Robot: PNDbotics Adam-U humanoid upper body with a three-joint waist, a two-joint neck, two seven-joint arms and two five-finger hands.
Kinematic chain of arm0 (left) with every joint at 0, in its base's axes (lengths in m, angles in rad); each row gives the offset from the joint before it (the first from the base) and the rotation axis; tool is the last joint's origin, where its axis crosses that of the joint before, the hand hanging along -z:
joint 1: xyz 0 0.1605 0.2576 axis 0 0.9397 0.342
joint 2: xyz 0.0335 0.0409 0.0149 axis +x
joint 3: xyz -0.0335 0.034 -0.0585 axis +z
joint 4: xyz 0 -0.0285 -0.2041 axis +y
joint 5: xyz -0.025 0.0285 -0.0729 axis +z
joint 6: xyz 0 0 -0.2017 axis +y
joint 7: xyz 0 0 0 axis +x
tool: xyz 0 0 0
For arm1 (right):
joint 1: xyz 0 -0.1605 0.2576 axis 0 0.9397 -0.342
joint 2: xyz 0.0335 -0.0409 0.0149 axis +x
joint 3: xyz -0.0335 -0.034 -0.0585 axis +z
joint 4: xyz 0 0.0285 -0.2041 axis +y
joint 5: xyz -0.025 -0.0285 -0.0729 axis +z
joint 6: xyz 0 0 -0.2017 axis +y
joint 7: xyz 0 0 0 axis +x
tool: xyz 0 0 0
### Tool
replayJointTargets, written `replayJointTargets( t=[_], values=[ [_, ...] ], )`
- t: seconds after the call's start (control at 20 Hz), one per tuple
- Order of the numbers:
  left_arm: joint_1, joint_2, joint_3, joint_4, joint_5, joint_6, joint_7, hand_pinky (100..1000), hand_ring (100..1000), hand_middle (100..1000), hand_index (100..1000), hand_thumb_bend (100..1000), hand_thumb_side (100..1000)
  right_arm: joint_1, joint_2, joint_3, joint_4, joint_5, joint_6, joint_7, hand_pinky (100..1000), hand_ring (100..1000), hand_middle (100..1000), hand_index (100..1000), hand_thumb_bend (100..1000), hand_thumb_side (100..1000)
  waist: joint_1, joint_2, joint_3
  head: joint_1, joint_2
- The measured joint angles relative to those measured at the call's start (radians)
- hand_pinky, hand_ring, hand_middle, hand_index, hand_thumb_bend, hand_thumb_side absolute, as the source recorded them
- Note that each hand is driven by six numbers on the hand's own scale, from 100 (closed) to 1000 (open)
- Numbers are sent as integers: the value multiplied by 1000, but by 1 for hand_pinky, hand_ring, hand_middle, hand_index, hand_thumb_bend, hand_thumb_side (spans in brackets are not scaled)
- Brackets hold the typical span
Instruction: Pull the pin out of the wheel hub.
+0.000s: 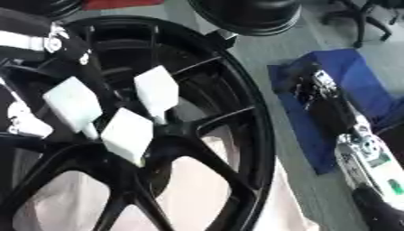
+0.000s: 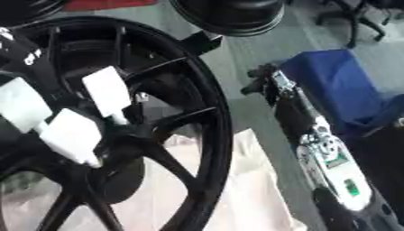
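Observation:
A large black spoked wheel (image 1: 236, 113) fills the left of both views. At its hub (image 1: 162, 149) stand three white flat-headed pins: one at the left (image 1: 72, 103), one at the top (image 1: 155, 90) and one lower down (image 1: 126, 134), each with a thin stem pointing into the hub. My left hand (image 1: 79, 61) reaches in from the upper left, dark against the spokes, just above the left pin; whether it touches a pin is hidden. Far to the right of the wheel, my right hand (image 2: 264, 81) hangs open by a blue object, holding nothing.
A blue box or cloth (image 2: 339, 85) lies on the grey floor right of the wheel. Another black round part (image 1: 245, 16) sits at the top centre. White sheeting (image 2: 245, 189) lies under the wheel. Chair legs (image 1: 363, 22) show at the top right.

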Motion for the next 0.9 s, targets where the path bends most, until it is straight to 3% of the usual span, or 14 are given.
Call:
replayJointTargets(
  t=[0.5, 0.9],
  values=[
    [0, 6, 13, 7, 1, 1, 1, 856, 722, 685, 772, 403, 249, 0, 0, 0, 0, 0, 3, 4, 1000, 671, 513, 708, 100, 810, 1, 0, 0, -1, 0],
    [0, 6, 9, -5, 61, 5, 1, 858, 717, 698, 774, 396, 231, 1, 8, 0, 0, 1, 7, 0, 1000, 670, 511, 707, 100, 814, 5, 0, 0, -1, 0]
  ],
)
